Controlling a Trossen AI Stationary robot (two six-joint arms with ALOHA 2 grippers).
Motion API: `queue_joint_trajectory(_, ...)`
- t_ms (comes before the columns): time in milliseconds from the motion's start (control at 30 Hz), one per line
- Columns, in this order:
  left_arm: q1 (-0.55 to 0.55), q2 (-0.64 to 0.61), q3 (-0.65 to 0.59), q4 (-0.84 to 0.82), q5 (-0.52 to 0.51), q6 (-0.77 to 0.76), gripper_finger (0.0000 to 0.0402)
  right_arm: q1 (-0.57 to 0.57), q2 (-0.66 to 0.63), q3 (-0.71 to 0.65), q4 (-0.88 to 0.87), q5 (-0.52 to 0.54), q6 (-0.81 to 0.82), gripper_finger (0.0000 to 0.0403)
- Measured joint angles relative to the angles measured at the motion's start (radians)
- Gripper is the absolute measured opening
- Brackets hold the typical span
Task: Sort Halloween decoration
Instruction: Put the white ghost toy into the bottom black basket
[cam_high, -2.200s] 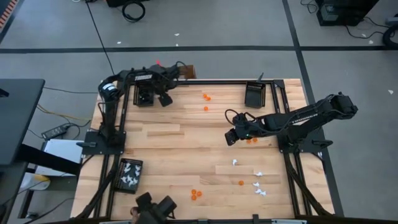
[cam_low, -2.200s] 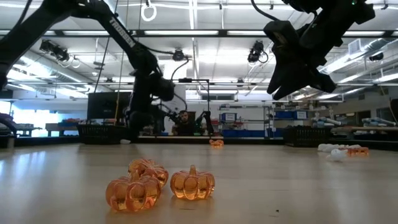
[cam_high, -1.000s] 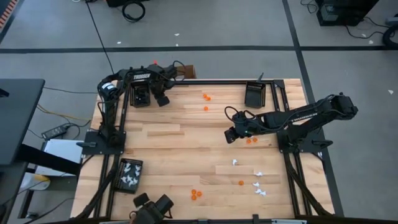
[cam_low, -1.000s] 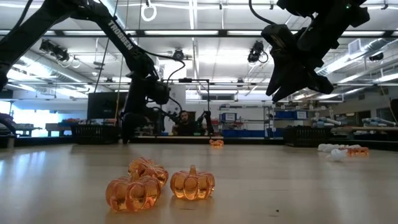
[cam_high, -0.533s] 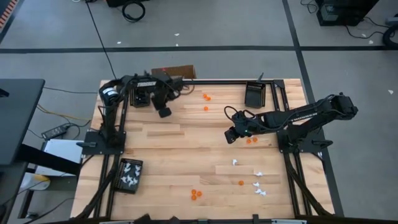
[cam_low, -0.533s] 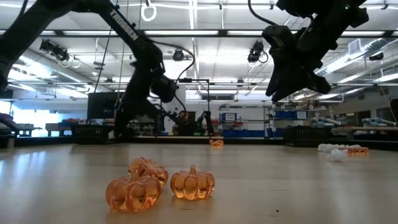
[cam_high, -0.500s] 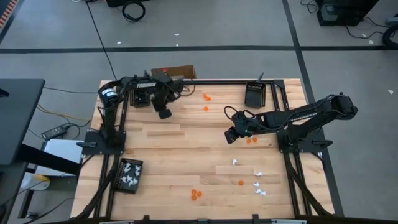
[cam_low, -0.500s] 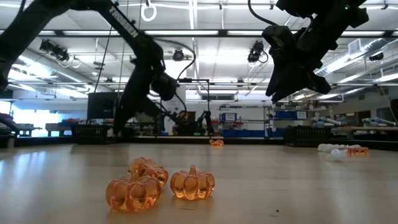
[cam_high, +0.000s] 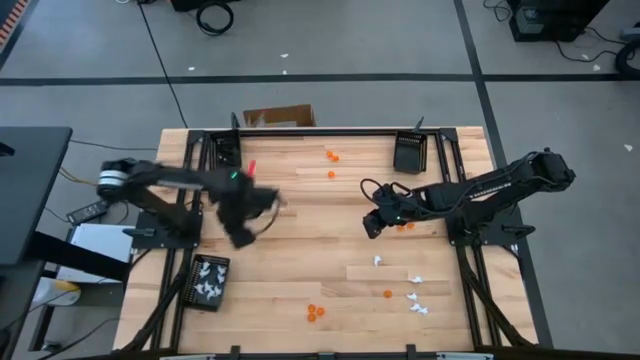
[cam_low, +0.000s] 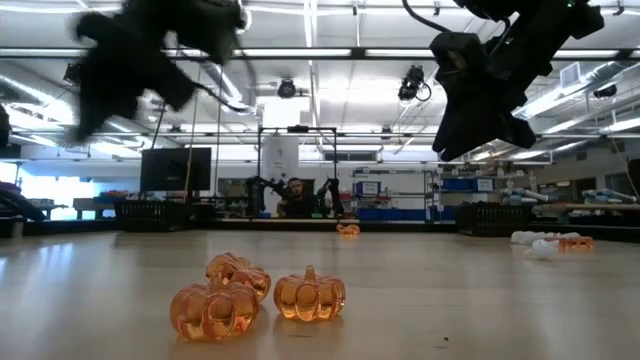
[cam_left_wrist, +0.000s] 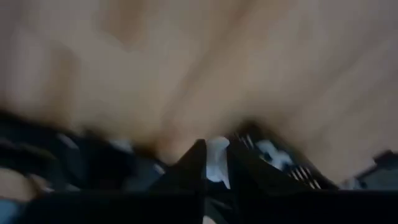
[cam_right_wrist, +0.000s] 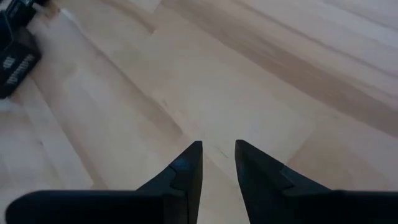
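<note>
Status: sort is partway, I'd guess less than half done.

Done so far: tray (cam_high: 193, 283) at the near-left corner of the tabletop (cam_high: 300, 215) holds a batch of white trinkets (cam_high: 210, 281). Two more black trays sit along the far edge, one by the far-left corner (cam_high: 226, 150) and one toward the far-right (cam_high: 408, 153). I can't tell what's in either.

Still loose on the wood:
- white pieces (cam_high: 414, 294), a scatter toward the near-right corner
- orange pumpkins: three at the near edge (cam_high: 315, 312), one (cam_high: 387, 294) beside the whites, a pair (cam_high: 404, 226) mid-right, three near the far edge (cam_high: 331, 157)
- no loose black pieces that I can spot

Left claw (cam_high: 240, 234) hangs over the left half, between the far-left tray and the white tray. Can't tell its state; the wrist view shows something white (cam_left_wrist: 217, 159) right at its tip, held or just the tray beyond, I can't say.

Right claw (cam_high: 372, 225) hovers just beside the mid-right orange pair, narrow gap, empty, bare wood under it.

My read: all the orange and the remaining whites are left to do.
</note>
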Motion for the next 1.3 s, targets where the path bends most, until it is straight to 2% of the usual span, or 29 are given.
queue_joint_trajectory(167, -0.275, -0.168, -0.126, 0.034, 0.093, -0.361, 0.0061, 0.007, 0.000, 0.000, -0.001, 0.000, -0.036, 0.0103)
queue_joint_trajectory(300, -0.443, -0.231, -0.189, 0.171, 0.113, -0.586, 0.0061, -0.018, 0.000, 0.000, -0.001, -0.004, -0.064, 0.0103)
queue_joint_trajectory(500, -0.631, -0.233, -0.307, 0.376, 0.115, -0.813, 0.0071, -0.043, 0.000, 0.000, 0.000, -0.023, -0.026, 0.0103)
queue_joint_trajectory(633, -0.694, -0.233, -0.335, 0.396, 0.114, -0.903, 0.0114, -0.034, 0.000, 0.000, 0.000, -0.042, -0.002, 0.0103)
queue_joint_trajectory(800, -0.684, -0.233, -0.325, 0.392, 0.113, -0.916, 0.0188, 0.003, 0.000, 0.000, -0.001, -0.062, 0.007, 0.0104)
queue_joint_trajectory(933, -0.613, -0.233, -0.286, 0.413, 0.078, -0.870, 0.0222, 0.047, 0.000, 0.000, -0.008, -0.089, 0.041, 0.0104)
queue_joint_trajectory(1067, -0.510, -0.233, -0.212, 0.489, -0.102, -0.691, 0.0223, 0.136, 0.000, 0.000, -0.039, -0.102, 0.081, 0.0104)
queue_joint_trajectory(1167, -0.407, -0.233, -0.179, 0.653, -0.264, -0.469, 0.0212, 0.218, 0.000, 0.000, -0.082, -0.087, 0.099, 0.0103)
queue_joint_trajectory(1300, -0.268, -0.213, -0.178, 0.978, -0.305, -0.224, 0.0194, 0.306, 0.006, 0.000, -0.089, -0.053, 0.068, 0.0103)
